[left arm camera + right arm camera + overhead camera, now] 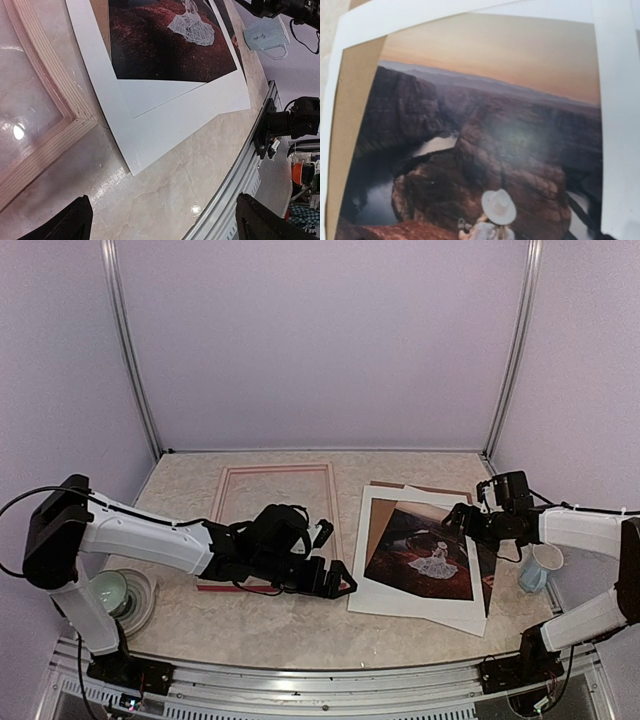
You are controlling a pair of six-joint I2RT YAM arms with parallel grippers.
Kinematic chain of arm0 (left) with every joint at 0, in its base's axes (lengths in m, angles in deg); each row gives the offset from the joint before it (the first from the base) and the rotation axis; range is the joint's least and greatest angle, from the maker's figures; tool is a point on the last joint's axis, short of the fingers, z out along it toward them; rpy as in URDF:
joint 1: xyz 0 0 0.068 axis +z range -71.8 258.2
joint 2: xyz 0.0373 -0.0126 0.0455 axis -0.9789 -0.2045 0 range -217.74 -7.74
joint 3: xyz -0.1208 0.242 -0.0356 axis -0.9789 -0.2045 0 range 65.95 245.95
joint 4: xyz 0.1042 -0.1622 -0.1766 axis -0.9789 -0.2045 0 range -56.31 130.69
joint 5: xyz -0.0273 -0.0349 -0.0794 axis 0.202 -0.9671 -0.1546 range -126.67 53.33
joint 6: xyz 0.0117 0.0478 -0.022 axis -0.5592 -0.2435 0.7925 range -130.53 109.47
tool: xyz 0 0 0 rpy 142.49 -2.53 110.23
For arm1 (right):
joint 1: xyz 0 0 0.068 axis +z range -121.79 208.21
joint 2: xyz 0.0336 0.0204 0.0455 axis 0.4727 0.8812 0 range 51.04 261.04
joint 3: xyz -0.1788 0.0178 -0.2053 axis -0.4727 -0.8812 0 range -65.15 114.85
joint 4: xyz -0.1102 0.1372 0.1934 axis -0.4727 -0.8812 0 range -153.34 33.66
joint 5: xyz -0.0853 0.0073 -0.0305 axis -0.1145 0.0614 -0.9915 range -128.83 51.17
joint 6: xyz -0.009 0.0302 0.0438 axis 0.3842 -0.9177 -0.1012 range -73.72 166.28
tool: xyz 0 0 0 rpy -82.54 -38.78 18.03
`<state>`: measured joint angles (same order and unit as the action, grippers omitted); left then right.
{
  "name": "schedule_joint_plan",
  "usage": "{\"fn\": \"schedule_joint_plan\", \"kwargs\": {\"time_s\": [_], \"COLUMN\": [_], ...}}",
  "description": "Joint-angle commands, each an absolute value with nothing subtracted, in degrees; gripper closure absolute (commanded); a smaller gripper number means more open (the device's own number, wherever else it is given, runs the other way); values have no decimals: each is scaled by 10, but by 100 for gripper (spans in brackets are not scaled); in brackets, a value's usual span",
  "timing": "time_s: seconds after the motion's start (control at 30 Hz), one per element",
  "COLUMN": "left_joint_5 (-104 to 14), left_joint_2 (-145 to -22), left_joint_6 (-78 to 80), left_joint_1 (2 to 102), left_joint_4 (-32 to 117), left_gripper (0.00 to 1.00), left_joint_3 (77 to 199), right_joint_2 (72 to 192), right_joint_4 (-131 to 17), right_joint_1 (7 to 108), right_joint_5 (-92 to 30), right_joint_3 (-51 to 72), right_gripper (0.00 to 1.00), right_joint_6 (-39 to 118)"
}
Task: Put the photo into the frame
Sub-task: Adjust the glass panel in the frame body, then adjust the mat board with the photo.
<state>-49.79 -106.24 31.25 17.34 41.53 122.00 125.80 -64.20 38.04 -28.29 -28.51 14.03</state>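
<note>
— Where do things stand?
— The surface (280, 635) carries everything. The frame (275, 472) lies flat at the back left with no photo in it, and my left arm (150, 538) reaches across its near edge. Just to its right sits a skewed pile: a white sheet (400, 602), a brown board (445, 490) and the photo (420, 550), face up. I cannot tell how the layers are stacked.
— And your end effectors?
— The left end effector (335, 582) hovers low between frame and pile, spread wide apart and holding nothing. The right end effector (455, 525) hangs over the photo's far right part, also spread, with nothing in it that I can see. A mug (540, 568) stands near it at the right edge.
— Which step is this?
— The first, I judge: getting hold of the photo. It is thin and lies flat, so the next move calls for working a tip under one edge. I must not drag the sheet or board along, and I must keep clear of the mug.
</note>
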Motion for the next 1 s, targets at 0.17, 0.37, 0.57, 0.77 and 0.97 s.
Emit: {"fn": "schedule_joint_plan", "kwargs": {"time_s": [0.17,0.37,0.57,0.77,0.97], "left_joint_5": [-584,-589,-544,-559,-571], "left_joint_2": [-1149,-1178,-1184,-1212,-1223], "left_joint_6": [313,354,384,418,453], "left_joint_1": [147,143,143,143,153], "left_joint_4": [377,390,379,382,401], "left_gripper": [1,4,5,8,9], "left_joint_3": [1286,1277,1287,1298,1292], "right_joint_2": [1242,1222,1203,1189,1173], "right_joint_4": [-637,-657,-662,-670,-674], "right_joint_1": [373,373,373,373,373], "right_joint_5": [-266,-274,-270,-268,-269], "right_joint_3": [-277,-270,-272,-272,-272], "right_gripper": [1,1,1,1,1], "right_joint_6": [138,146,141,136,129]}}
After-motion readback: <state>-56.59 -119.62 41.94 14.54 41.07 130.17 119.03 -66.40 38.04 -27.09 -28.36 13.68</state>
